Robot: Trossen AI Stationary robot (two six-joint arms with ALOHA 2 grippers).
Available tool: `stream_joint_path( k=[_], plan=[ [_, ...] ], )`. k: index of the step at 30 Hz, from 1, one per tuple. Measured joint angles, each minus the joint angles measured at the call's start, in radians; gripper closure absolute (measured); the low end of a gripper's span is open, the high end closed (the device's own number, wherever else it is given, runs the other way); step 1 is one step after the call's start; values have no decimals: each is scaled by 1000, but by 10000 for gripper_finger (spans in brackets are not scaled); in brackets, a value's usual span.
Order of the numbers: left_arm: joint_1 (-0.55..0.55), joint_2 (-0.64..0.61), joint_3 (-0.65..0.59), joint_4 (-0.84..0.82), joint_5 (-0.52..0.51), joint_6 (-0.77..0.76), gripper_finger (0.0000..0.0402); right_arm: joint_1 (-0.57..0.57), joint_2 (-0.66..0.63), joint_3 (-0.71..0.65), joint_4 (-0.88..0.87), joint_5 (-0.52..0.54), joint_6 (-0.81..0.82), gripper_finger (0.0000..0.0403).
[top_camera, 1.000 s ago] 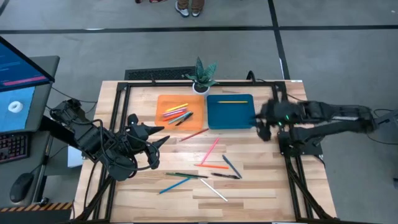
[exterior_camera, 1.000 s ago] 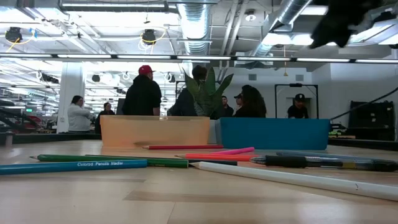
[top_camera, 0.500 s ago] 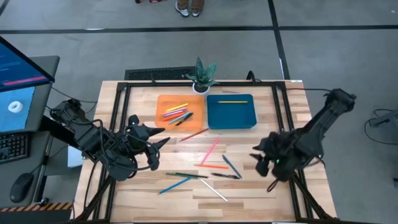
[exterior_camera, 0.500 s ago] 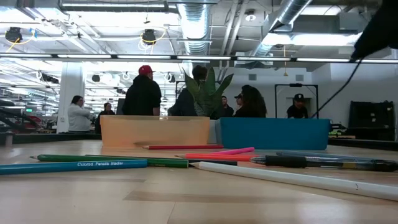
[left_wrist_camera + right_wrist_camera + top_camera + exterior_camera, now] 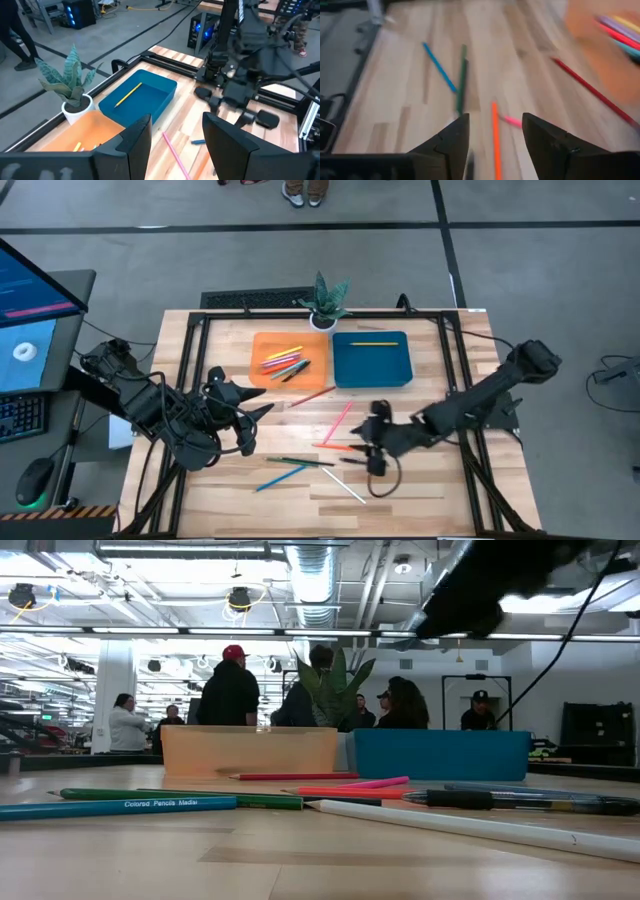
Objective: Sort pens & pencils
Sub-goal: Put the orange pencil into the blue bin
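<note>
Wooden slats make up the table (image 5: 420,480), with an orange tray (image 5: 258,370) holding several pencils and a blue tray (image 5: 372,365) holding one yellow pencil (image 5: 374,342) at its far side. More pens & pencils (image 5: 322,450) lie scattered mid-table. Over them hangs the right gripper (image 5: 375,438), jaws parted and holding nothing; the left gripper (image 5: 262,422) waits beside the orange tray, likewise parted and holding nothing.

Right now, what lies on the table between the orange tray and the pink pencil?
In the high view, one red pencil lies on the bare wood between the orange tray and the pink pencil, slanted, with its upper end near the tray's corner.
</note>
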Motion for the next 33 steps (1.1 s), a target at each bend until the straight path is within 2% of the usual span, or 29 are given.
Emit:
stream_joint_path(
  k=[3,5,9,13,17,26,33],
  plan=[
    [0,0,0,-2,10,3,235,-52,76,0,146,-109,-95,204],
    [0,0,0,-2,10,3,235,-68,134,0,240,-144,-138,206],
    [0,0,0,-3,15,3,235,-71,240,0,342,-148,-186,210],
    [0,0,0,-3,15,3,235,-71,321,0,367,-148,-198,211],
    [0,0,0,-2,15,2,235,-83,352,-7,380,-156,-218,207],
    [0,0,0,-2,-5,-4,235,-116,324,-217,652,-151,-241,214],
    [0,0,0,-2,-18,-24,235,-100,421,-221,704,-151,-262,220]
  ],
)
